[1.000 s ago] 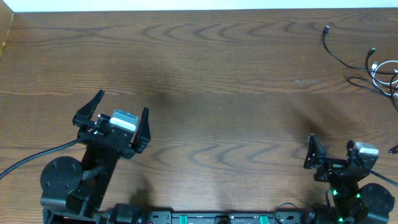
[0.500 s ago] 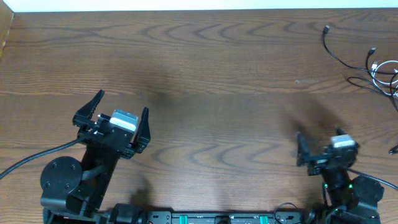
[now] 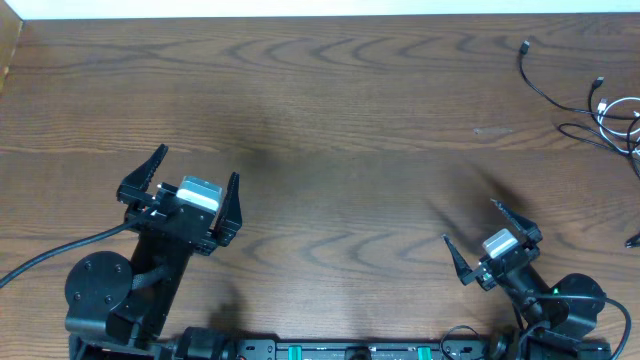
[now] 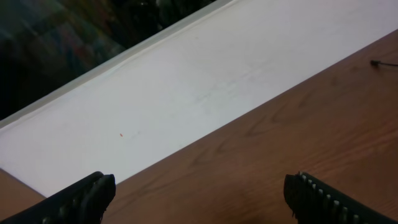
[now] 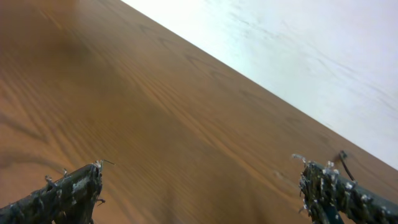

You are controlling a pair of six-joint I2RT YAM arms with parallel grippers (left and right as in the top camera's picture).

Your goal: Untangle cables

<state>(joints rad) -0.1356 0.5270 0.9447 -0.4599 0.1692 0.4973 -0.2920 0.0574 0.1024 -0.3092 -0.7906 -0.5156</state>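
The cables (image 3: 600, 105) lie tangled at the far right edge of the table, thin black cords and a white one (image 3: 622, 108), running out of the overhead view. A black plug end (image 3: 526, 45) points to the far edge. Another black plug end (image 4: 375, 62) shows in the left wrist view, and a black cord end (image 5: 342, 157) in the right wrist view. My left gripper (image 3: 195, 180) is open and empty at the near left, far from them. My right gripper (image 3: 488, 240) is open and empty at the near right, well short of the cables.
The wooden table (image 3: 330, 110) ends at a white wall strip (image 3: 300, 8) along the far side. A thick black arm wire (image 3: 40, 258) runs off the left edge. The arm bases (image 3: 330, 350) stand along the near edge.
My right gripper has swung left and turned, its jaws now pointing up-left. The left arm and the cables have not moved.
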